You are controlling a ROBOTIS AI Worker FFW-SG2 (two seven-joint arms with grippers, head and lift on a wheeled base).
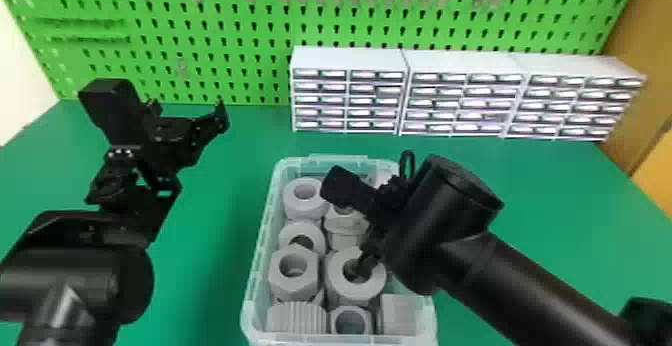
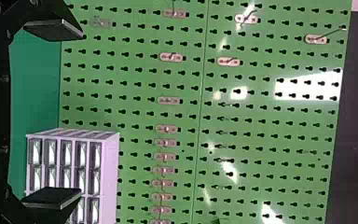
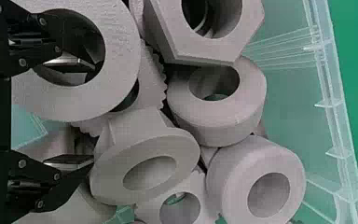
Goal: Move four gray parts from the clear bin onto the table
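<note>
From here, the thick gray ring (image 1: pixel 350 292) sits toward the clear bin's (image 1: pixel 270 215) near right corner, hole upward. The right gripper (image 3: pixel 73 112) is nearer, fingers partly open, one inside that hole; closing should pinch the wall. The left gripper (image 2: pixel 53 113), wide open, hangs well apart.

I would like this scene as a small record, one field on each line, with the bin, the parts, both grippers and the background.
Bin: clear, on the green table
Parts in bin: several, all gray, including a hex nut and a ribbed part
Right gripper: open, one finger in a gray ring's hole, the other outside its rim
Left gripper: open, left of the bin
Background: white drawer cabinets, green pegboard
</note>
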